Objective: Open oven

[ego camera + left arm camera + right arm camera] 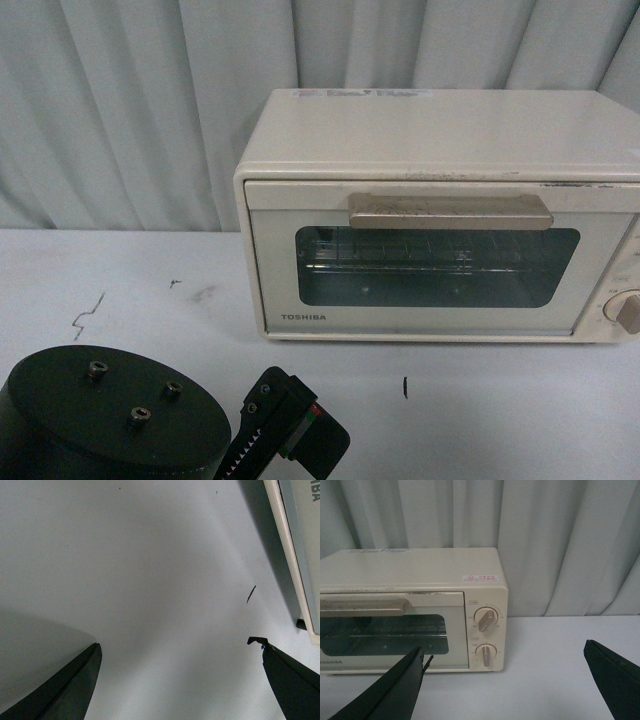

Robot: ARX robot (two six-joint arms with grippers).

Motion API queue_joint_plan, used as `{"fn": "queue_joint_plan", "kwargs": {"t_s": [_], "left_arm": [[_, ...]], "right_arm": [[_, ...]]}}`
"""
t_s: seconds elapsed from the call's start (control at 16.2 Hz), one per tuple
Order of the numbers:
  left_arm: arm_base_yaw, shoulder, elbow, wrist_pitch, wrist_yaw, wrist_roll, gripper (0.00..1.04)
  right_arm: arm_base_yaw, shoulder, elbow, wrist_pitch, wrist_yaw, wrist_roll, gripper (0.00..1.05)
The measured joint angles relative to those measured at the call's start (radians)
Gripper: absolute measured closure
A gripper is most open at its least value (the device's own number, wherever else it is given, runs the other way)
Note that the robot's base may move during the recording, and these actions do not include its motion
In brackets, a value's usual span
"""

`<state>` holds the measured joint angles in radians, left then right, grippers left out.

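Your oven (440,215) sits at the back of the white table (120,300), right up by the curtain (130,100), a bit right of centre in the front view. Door's shut, the bar handle (450,211) runs across its top, and the wire rack (400,255) shows through the glass. Your left gripper (175,645) is spread wide and released, low over bare table near the oven's bottom front edge, not touching. Your right gripper (504,647) is wide apart too, facing the end with the two knobs (486,617), clear of it.
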<state>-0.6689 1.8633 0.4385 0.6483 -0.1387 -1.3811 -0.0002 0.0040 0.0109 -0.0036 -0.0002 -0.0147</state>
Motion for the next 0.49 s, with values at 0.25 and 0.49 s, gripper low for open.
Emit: {"fn": "queue_joint_plan", "kwargs": {"t_s": [0.25, 0.49], "left_arm": [[0.000, 0.000, 0.000, 0.000, 0.000, 0.000, 0.07], [0.000, 0.000, 0.000, 0.000, 0.000, 0.000, 0.07]], "right_arm": [[0.000, 0.000, 0.000, 0.000, 0.000, 0.000, 0.06], [0.081, 0.066, 0.002, 0.114, 0.207, 0.023, 0.06]]}}
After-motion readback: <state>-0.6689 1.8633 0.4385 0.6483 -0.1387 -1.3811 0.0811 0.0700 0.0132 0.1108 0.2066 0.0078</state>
